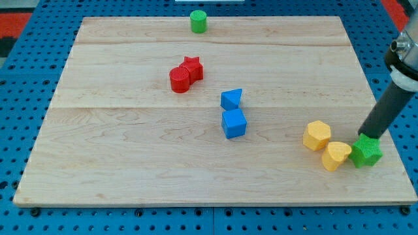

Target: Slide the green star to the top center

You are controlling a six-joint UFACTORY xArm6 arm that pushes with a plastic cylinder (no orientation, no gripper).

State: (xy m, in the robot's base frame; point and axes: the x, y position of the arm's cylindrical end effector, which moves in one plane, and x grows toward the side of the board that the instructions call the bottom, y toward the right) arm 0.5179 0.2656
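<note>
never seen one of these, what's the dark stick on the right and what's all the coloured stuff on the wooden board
There is one picture, from a single camera looking down at a pale wooden board. The dark stick is a robot arm's rod; it has no hand and only pushes. My tip touches the green star block near the view's bottom right. Beside it lie a yellow heart-shaped block and a yellow hexagonal block. Mid-board sit a blue cube and a blue triangular block, further up a red cylinder and red star, at top a green cylinder. Nothing is held.

A robotics lab bench: wooden board (130,156) on blue perforated mounting table (26,98).
</note>
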